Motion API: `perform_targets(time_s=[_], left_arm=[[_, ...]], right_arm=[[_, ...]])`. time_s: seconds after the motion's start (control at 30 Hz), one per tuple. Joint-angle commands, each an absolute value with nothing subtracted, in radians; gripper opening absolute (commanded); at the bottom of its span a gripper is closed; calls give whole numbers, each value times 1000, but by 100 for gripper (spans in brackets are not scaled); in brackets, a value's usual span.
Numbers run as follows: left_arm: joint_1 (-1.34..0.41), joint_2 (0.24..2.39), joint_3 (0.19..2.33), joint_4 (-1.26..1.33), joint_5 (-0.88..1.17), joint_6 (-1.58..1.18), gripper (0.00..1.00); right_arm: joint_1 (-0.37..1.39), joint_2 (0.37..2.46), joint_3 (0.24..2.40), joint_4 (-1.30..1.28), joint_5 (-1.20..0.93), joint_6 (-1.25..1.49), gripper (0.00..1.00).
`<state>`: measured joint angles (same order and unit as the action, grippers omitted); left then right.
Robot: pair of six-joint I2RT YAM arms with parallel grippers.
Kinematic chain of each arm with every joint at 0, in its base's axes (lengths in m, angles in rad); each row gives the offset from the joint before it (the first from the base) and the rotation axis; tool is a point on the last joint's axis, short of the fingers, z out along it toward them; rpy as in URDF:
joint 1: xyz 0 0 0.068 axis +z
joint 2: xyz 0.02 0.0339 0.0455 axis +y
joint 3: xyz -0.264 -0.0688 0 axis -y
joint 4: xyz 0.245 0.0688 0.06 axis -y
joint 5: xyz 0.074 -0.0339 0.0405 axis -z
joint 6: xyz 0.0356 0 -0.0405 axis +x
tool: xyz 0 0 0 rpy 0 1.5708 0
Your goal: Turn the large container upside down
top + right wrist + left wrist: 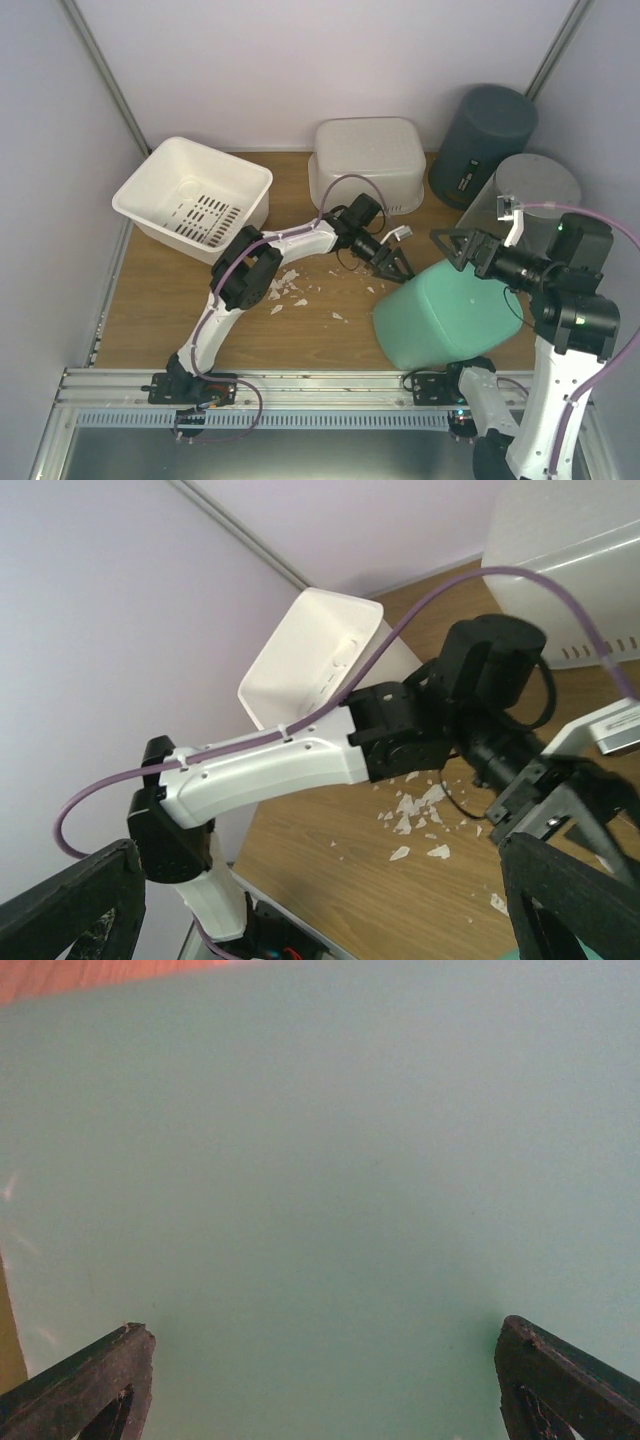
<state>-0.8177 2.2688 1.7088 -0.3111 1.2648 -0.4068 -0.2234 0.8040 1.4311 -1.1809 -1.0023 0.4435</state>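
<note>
Large container (445, 315): mint green, looking tilted, resting on the tabletop (150, 300) with both tools up by its top edge.
Left tool (392, 265): fingers (90, 1380) standing wide apart, gripping nothing, facing the container's upper-left corner, its green wall filling the wrist view.
Right tool (450, 248): fingers (570, 890) gaping open too, hovering at the container's upper edge; contact is not showing.
White crumbs (295, 285): lying scattered just left of the container.
White tub (368, 165): sitting overturned behind the container.
Slotted basket (195, 195): sitting well to the container's back left.
</note>
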Motion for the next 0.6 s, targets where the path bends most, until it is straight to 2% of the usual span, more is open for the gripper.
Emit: perform_targets(time_s=[0.0, 0.2, 0.47, 0.57], left_arm=[[-917, 2364, 1838, -301, 1252, -449, 91], [-809, 2347, 1912, -373, 1143, -377, 91], [-591, 2146, 1896, -475, 963, -202, 91], [-537, 2052, 1822, -520, 900, -111, 92]], right_arm=[[-213, 776, 1386, -1142, -1030, 461, 96], [-212, 786, 1372, -1147, -1014, 431, 96], [-213, 800, 1333, -1146, -977, 403, 96], [-213, 808, 1323, -1142, -974, 390, 96]])
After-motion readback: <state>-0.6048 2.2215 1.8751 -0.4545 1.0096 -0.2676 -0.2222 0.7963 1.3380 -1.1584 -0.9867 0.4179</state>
